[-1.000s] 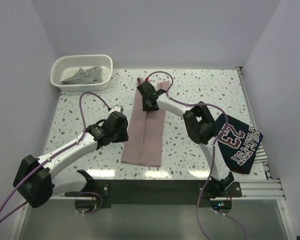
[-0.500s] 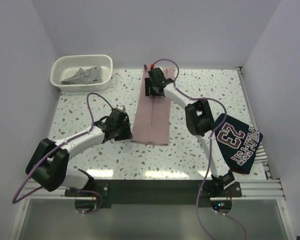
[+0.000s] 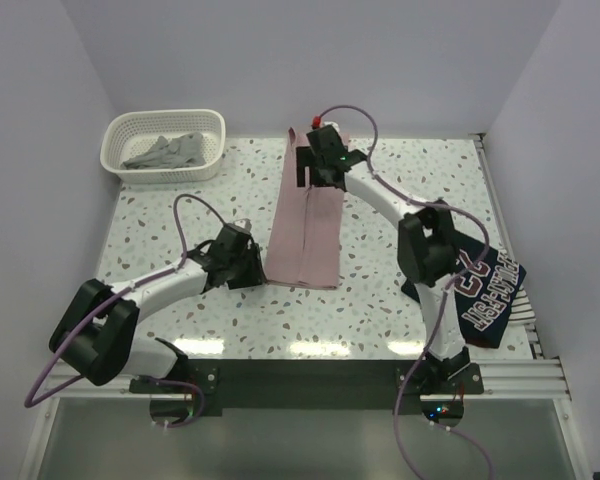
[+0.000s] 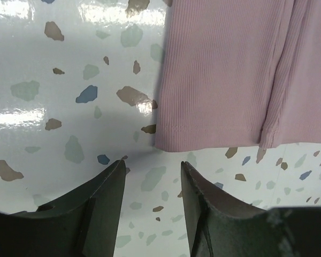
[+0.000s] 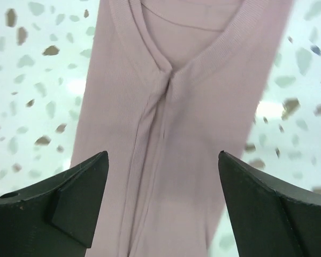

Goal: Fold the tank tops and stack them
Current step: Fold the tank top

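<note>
The dusty pink tank top (image 3: 305, 235) lies flat as a long narrow strip down the middle of the table, neckline at the far end. In the left wrist view, my left gripper (image 4: 152, 163) stands open just short of the pink top's (image 4: 230, 75) near hem corner, with only bare table between the fingers. My left gripper (image 3: 253, 267) sits at that hem's left side. My right gripper (image 3: 314, 183) hovers wide open over the pink top's (image 5: 176, 134) neckline end, its jaws (image 5: 163, 155) holding nothing. The navy lettered tank top (image 3: 480, 290) lies at the right edge. The grey tank top (image 3: 165, 150) is in the basket.
The white lattice basket (image 3: 160, 120) stands at the far left corner. The right arm's elbow (image 3: 430, 245) hangs over the navy top's left part. A rail (image 3: 525, 310) runs along the table's right edge, and walls close in on three sides.
The pink top slid away from the arms and now lies straighter. Both grippers opened and let go of it; the right moved to its far end, the left came down beside the hem.
</note>
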